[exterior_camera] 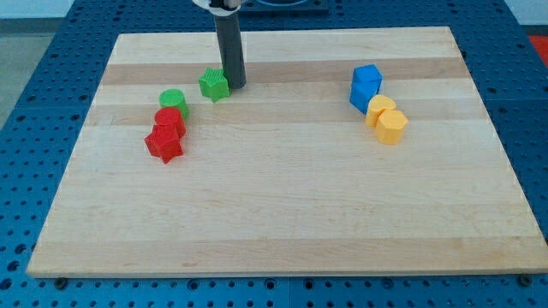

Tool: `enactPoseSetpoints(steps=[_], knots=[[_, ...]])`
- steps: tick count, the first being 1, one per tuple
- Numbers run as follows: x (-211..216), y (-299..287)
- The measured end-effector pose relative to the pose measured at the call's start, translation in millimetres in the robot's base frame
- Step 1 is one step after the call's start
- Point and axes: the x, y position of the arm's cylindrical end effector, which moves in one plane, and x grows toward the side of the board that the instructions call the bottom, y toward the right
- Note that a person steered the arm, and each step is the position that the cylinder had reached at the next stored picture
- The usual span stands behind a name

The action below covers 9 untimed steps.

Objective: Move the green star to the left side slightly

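Camera view: the green star (214, 85) sits on the bench (282, 214) near the view's top, left of centre. My tip (235, 85) rests just at its right side, seemingly touching. There is no gripper, only the rod, holding nothing. The push looks about to begin; next calls for a short slide toward the view's left, stopping before the green cylinder (172, 100).

My tip (236, 85) is sitting just right of the green star (214, 85); four blocks are lying far right on the counter (282, 214).
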Motion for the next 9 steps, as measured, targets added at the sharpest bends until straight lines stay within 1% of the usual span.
enactPoseSetpoints(steps=[2, 5, 7, 9], knots=[[5.5, 10.6], [5.8, 9.9], [5.8, -18.5], [5.0, -32.6]])
